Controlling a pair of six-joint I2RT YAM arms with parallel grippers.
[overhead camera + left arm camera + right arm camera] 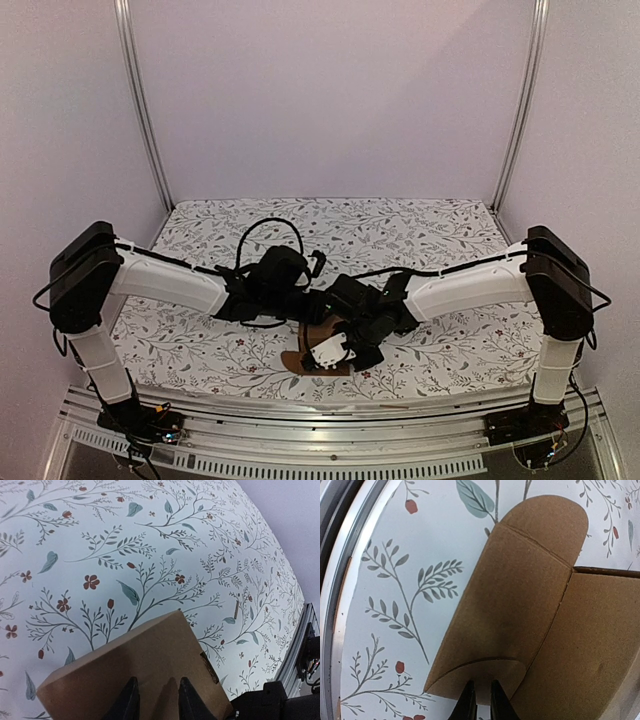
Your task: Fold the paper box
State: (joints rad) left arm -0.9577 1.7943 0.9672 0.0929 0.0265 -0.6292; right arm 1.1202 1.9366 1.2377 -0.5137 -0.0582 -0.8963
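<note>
Paper box (297, 358) lay at the near middle of the flower-patterned surface (420, 230), close to its near edge and mostly hidden under the two arms that met above it. It was only part-folded. The right wrist view showed a broad panel (515, 605) lying flat, with one rounded flap (545, 525) at its far end and a second rounded flap (480, 672) at its near end, and a raised wall to the right.

The left tool (157, 702) had its tips apart against a brown face of the box. I could not tell whether it gripped that face or only steadied it. The right tool (481, 702) was all but closed, its tips on the near flap's edge, and a pinch could not be confirmed.

The step in hand seemed to be working the end flaps while the body was held still. The next move probably called for creasing the near flap along its scored line and turning the panel up toward the wall, with the left side keeping the box from sliding.

Counted: one box, two rounded flaps in view, two tools.
</note>
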